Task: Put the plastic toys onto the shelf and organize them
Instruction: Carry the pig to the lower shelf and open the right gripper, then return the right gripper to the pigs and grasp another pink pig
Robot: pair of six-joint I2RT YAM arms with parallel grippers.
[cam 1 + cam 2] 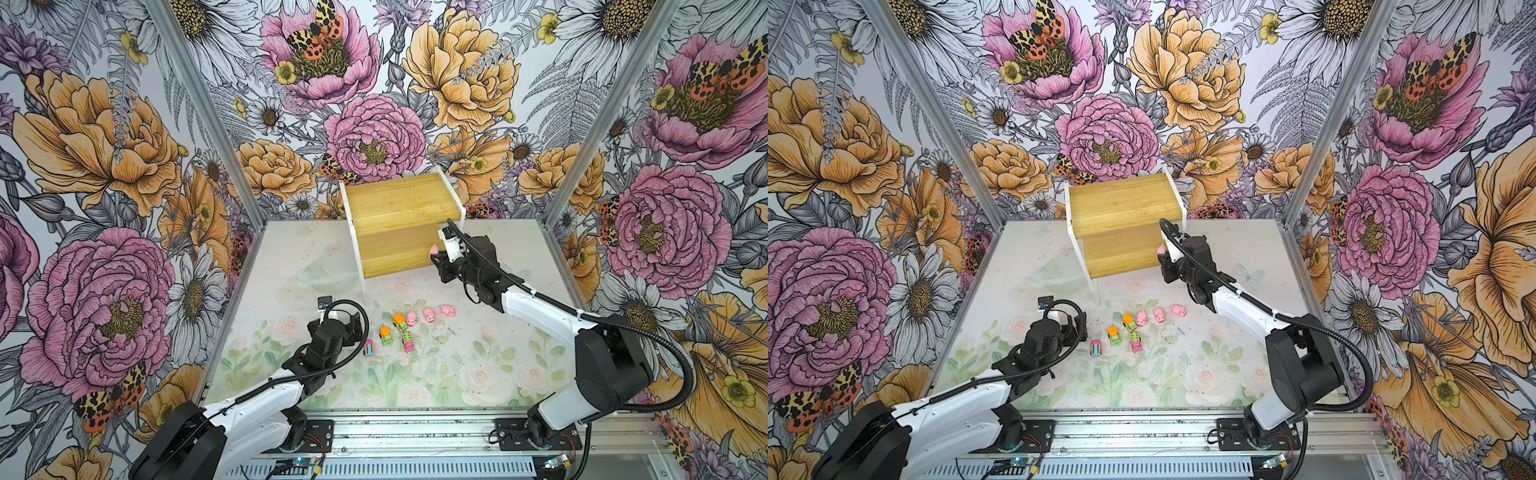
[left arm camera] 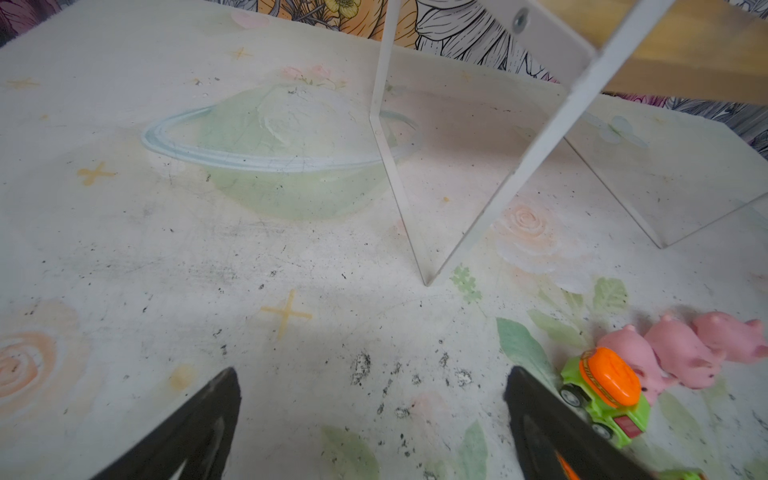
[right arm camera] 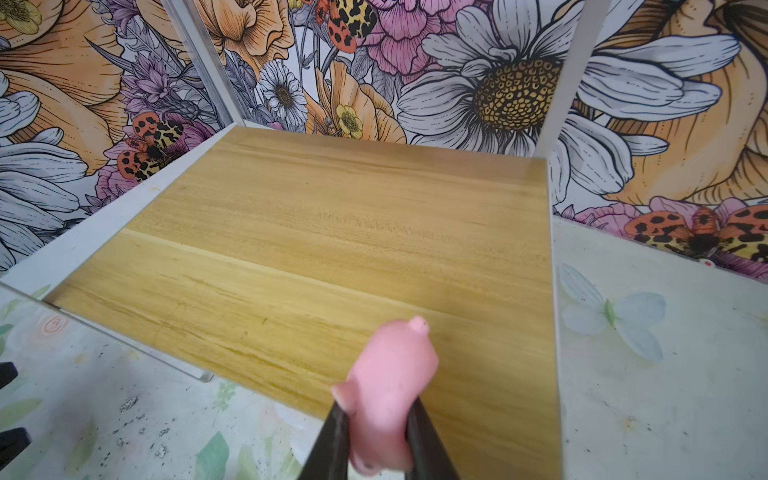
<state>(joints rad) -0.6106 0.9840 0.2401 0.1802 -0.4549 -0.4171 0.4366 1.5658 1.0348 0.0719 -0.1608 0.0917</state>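
Right gripper [image 3: 376,419] clamped on a pink pig [image 3: 390,386], tail pointing away from the fingers, toward the back of the shelf [image 1: 399,199]. Pig hangs at the front right corner of the lower board [image 1: 395,253]; whether it touches the wood, cannot tell. Left gripper [image 2: 372,374] low over the table [image 1: 478,353], jaws spread wide with nothing between them. One truck [image 2: 602,399], green with an orange top, sits just beside one of its fingers. Other toys are clustered on the table in front of the shelf, between the two arms. Three pigs [image 1: 429,314] in a row, close side by side, the end one against that truck. Second truck [image 1: 386,335] nearer the left gripper. Two striped cars: left car [image 1: 368,348] closest to the left gripper, right car [image 1: 408,343] just in front of the first truck, the two apart from each other.
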